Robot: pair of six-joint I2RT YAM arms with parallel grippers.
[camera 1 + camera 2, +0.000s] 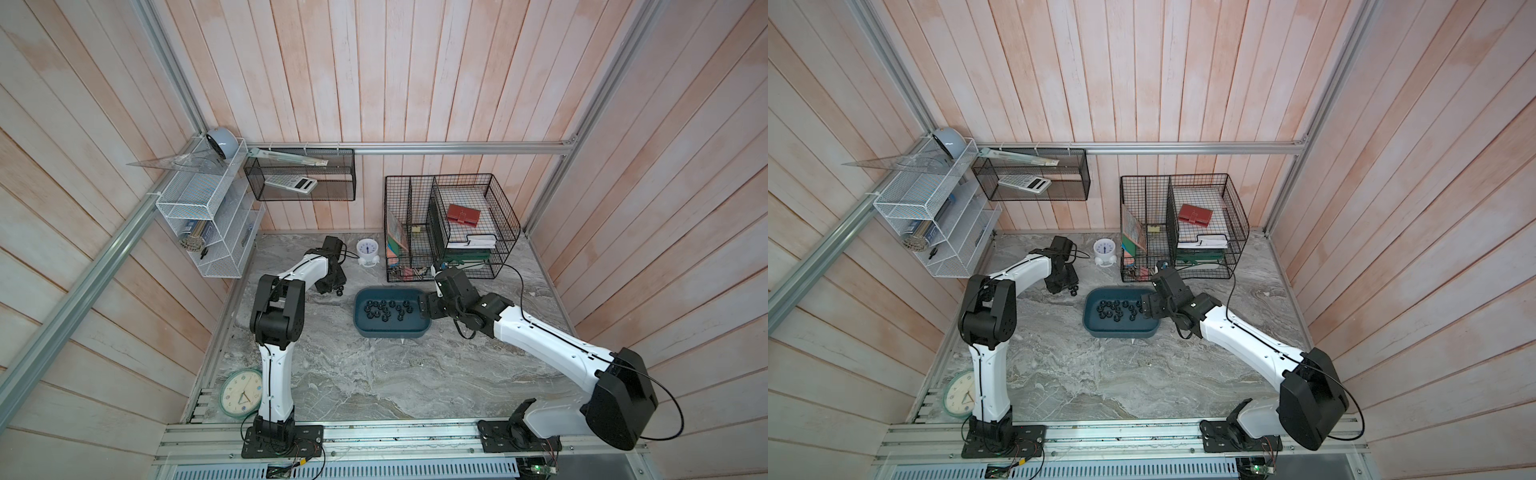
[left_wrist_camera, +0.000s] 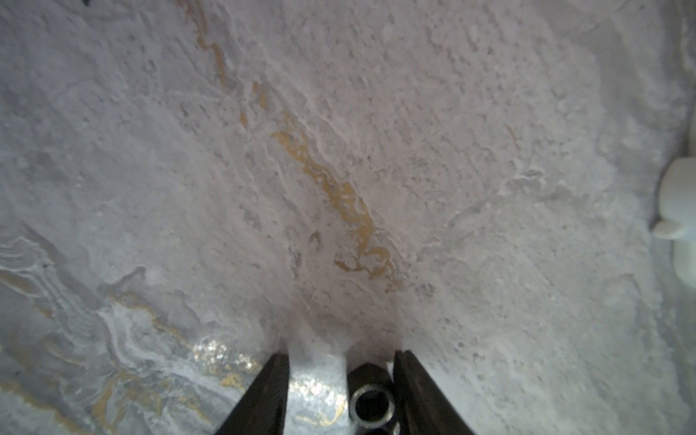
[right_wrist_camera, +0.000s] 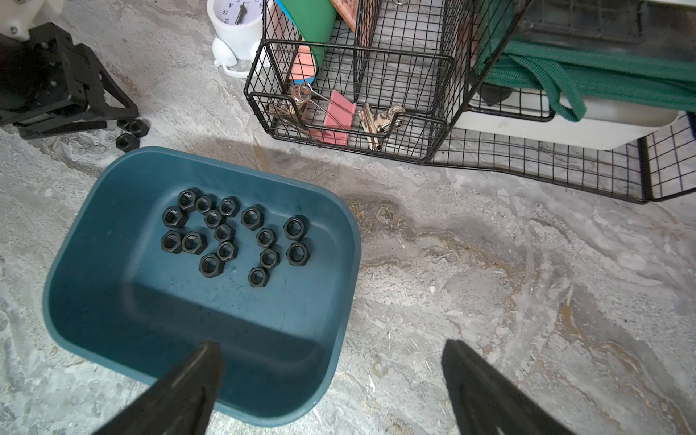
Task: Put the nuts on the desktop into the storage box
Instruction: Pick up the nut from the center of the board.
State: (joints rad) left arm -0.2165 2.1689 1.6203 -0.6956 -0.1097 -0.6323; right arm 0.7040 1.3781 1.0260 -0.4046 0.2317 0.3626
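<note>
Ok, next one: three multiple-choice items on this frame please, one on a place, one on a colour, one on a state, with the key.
1. Where are the nuts lying outside the storage box?
A. On the desktop, right by the left gripper
B. On the storage box's rim
C. None lie outside it

2. What colour is the storage box?
A. Red
B. Dark teal-blue
C. White

3. How does the right gripper stand?
A. Shut on a nut
B. Open, holding nothing
C. Out of every view

Key:
1 A: the right wrist view shows loose nuts on the marble next to the left gripper, apart from the box.
2 B: its walls and floor are teal-blue in every view that shows it.
3 B: its fingers stand wide apart, one above the box and one above the desktop, and grip nothing.
</note>
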